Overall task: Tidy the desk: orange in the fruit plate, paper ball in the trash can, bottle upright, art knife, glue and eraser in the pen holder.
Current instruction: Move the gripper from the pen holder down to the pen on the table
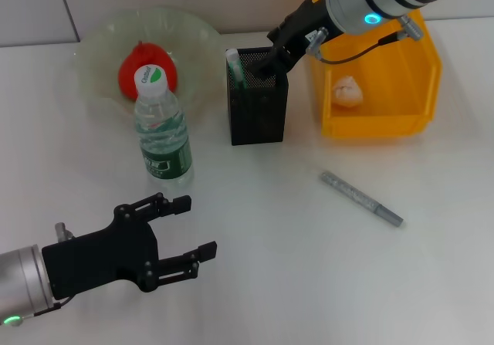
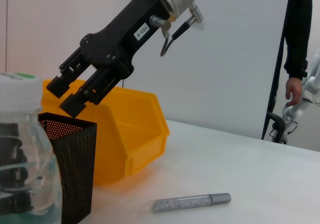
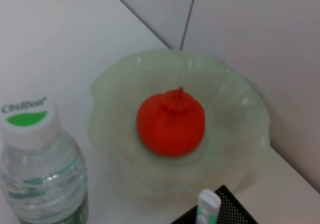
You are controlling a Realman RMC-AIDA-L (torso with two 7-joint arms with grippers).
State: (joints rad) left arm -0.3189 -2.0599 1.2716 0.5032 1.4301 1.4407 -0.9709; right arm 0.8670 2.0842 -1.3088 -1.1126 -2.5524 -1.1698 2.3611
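Observation:
The orange (image 1: 147, 65) lies in the pale green glass fruit plate (image 1: 100, 40). The water bottle (image 1: 163, 129) stands upright in front of the plate. The black mesh pen holder (image 1: 257, 117) holds a white and green glue stick (image 1: 235, 67). My right gripper (image 1: 268, 64) hovers over the holder's mouth; the left wrist view shows its fingers (image 2: 56, 86) slightly apart with nothing between them. The silver art knife (image 1: 361, 198) lies on the table to the right. The paper ball (image 1: 347, 91) lies in the yellow bin (image 1: 378, 125). No eraser is visible. My left gripper (image 1: 189, 228) is open and empty at the near left.
The yellow bin stands right beside the pen holder, under my right arm. The white table runs to a wall behind the plate. A person stands far off in the left wrist view (image 2: 297, 58).

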